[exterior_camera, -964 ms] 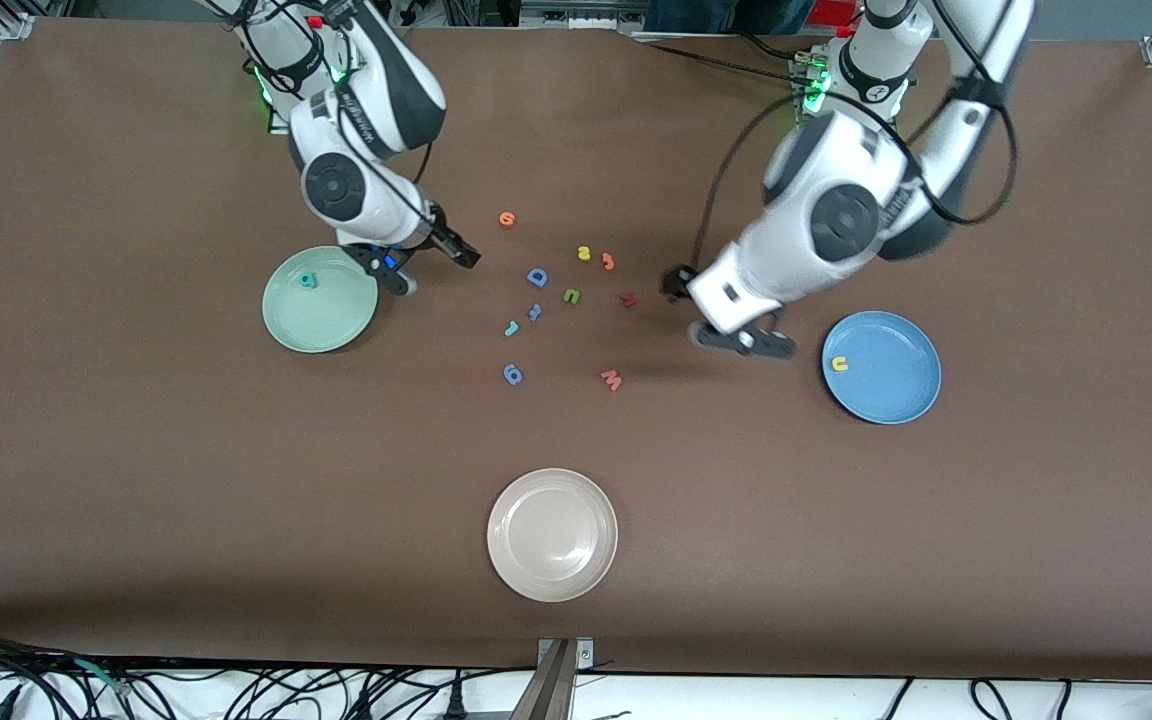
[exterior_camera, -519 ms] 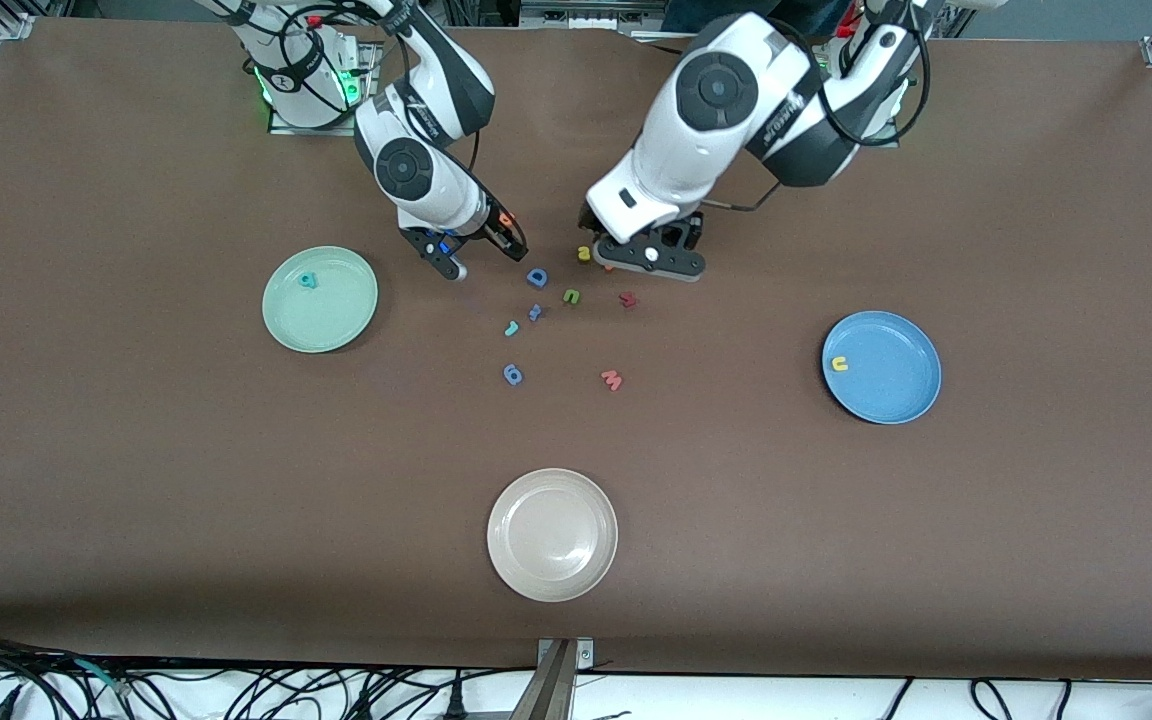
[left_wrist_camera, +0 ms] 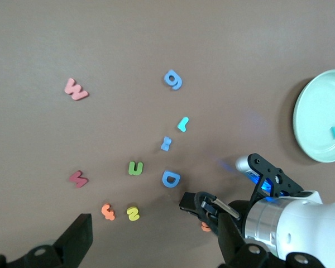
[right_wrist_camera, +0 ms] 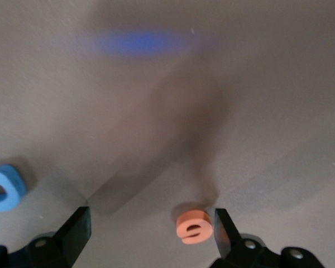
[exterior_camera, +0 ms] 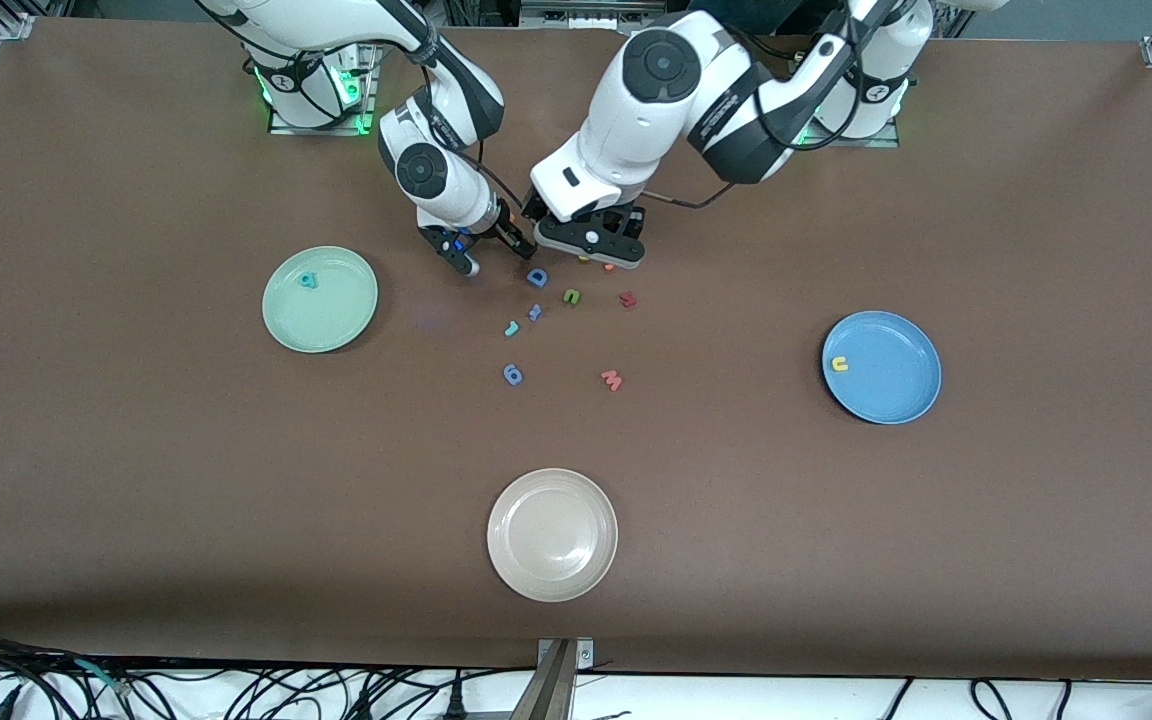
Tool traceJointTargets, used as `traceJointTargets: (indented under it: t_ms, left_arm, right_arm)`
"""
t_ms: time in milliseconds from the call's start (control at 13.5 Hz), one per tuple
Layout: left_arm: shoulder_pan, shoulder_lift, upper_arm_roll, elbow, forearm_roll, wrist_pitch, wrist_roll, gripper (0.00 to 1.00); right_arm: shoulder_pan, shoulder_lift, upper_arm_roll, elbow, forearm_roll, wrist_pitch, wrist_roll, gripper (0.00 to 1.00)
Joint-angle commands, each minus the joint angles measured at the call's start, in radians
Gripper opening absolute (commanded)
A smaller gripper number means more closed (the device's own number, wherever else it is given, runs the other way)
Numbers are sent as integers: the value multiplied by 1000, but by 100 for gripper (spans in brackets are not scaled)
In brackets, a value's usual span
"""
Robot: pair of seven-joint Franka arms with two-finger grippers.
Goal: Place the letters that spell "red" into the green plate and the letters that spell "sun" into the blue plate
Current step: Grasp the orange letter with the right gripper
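Right now both arms reach into the scatter of foam letters at mid-table. The right gripper [exterior_camera: 496, 252] hangs low with its fingers spread wide, holding nothing, and the right wrist view shows the orange e [right_wrist_camera: 194, 226] lying on the table between them, close to one finger. The blue capital D [exterior_camera: 537, 277] lies just beside that spot.

The left gripper [exterior_camera: 591, 243] is over the yellow s [left_wrist_camera: 133, 213] and the orange curved letter [left_wrist_camera: 107, 211]. Its fingers are also spread apart and empty.

The olive-green n [exterior_camera: 571, 296] and the thin teal r [exterior_camera: 511, 328] lie loose on the table, nearer the front camera than the D, with a small blue letter [exterior_camera: 535, 312] between them. The dark red letter [exterior_camera: 627, 299] sits beside the n toward the left arm's end.

The teal d [exterior_camera: 308, 281] is already in the green plate [exterior_camera: 336, 312], at the right arm's end. The yellow u [exterior_camera: 839, 364] lies in the blue plate [exterior_camera: 891, 380], at the left arm's end.

Nearer the camera lie a blue 6-like letter [exterior_camera: 513, 374] and a pink w [exterior_camera: 612, 379], and nearer again a cream-white plate [exterior_camera: 552, 535].
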Motion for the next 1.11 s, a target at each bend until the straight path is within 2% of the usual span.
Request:
traceJointTargets:
  t_ms: [0,223,668,816,890,1039]
  left_arm:
    - [-16,11,0,0,89,5,-8,99]
    - [22,3,4,12,85,5,43,99]
    - [76,24,14,19,89,13,113,99]
    - [85,35,15,38,86,13,113,99]
    - [87,35,14,38,85,13,113,99]
    - [87,35,15,38,83,13,113,99]
  right_arm:
    - [-2,-20,38,-17,18,15,41,98]
    - [-2,-39,68,-49,18,15,67,98]
    - [-2,-49,68,-95,16,15,56,97]
    - [-2,-49,68,-97,16,15,55,93]
    - [-2,-49,68,-97,15,15,55,83]
    - [-2,-49,68,-97,15,15,53,54]
